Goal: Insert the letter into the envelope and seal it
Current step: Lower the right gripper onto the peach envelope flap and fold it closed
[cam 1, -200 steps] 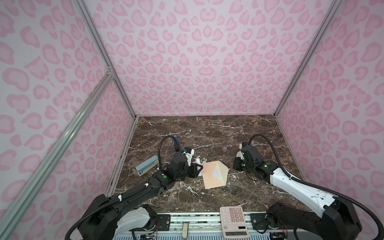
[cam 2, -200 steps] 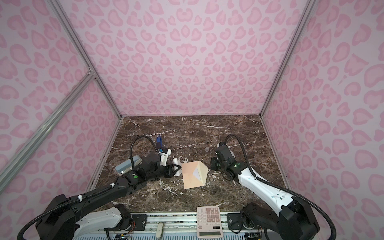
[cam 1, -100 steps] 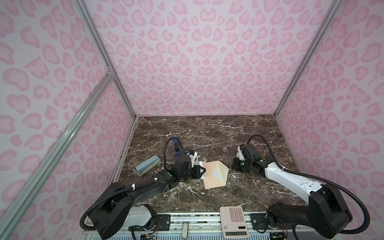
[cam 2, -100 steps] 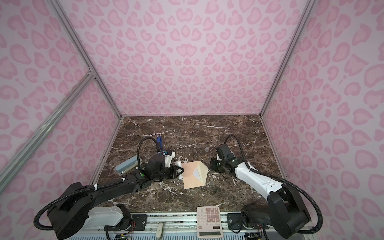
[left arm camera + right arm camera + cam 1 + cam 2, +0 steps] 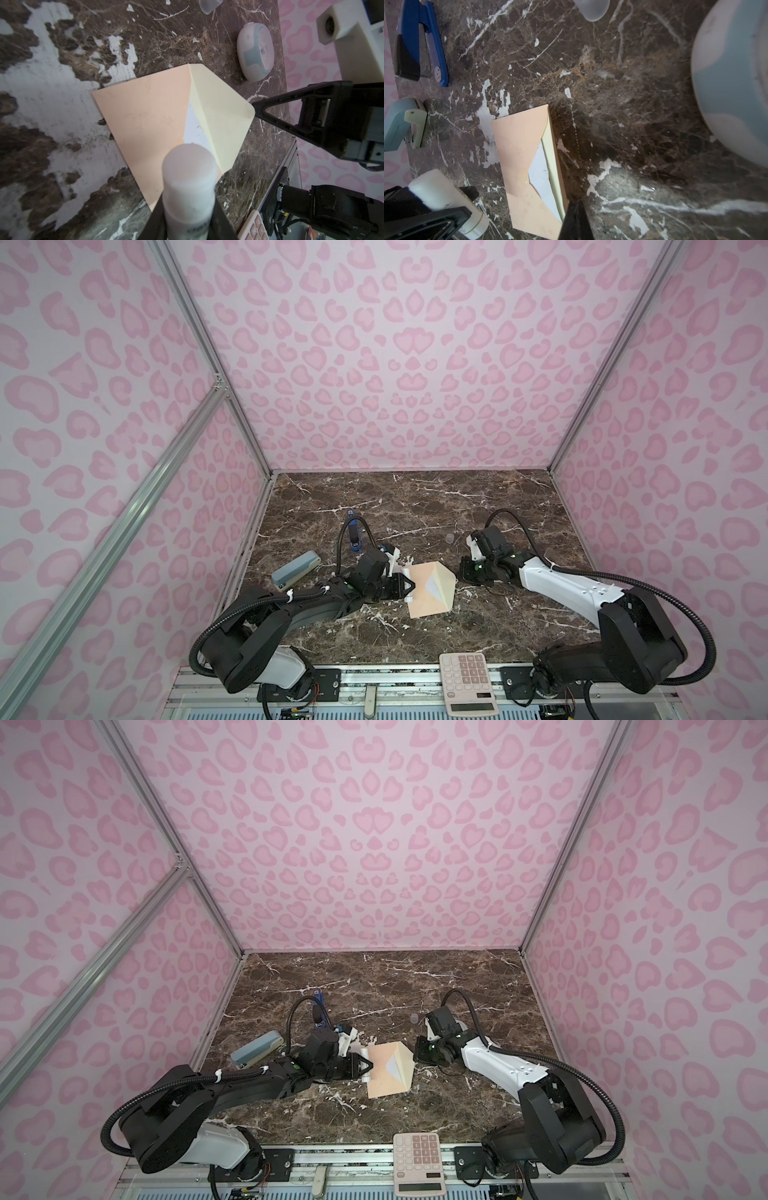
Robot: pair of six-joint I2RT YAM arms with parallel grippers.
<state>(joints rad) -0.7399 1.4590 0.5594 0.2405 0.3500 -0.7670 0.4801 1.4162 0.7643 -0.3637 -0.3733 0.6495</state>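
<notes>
The peach envelope lies on the marble table with its cream flap standing up. The white letter shows as a triangle in the envelope's mouth. My left gripper is shut on a white glue stick, whose uncapped end is over the envelope's left part. My right gripper is shut and holds nothing. Its tips rest at the flap's pointed corner on the envelope's right side.
A pink calculator sits at the front edge. A blue stapler and a pale grey-blue stapler lie left of the envelope. A small clear cap lies behind it. A round white and blue object sits near the right gripper.
My left gripper has moved right and lower with the glue stick, closer over the envelope. My right gripper has come down and left to the flap's tip.
</notes>
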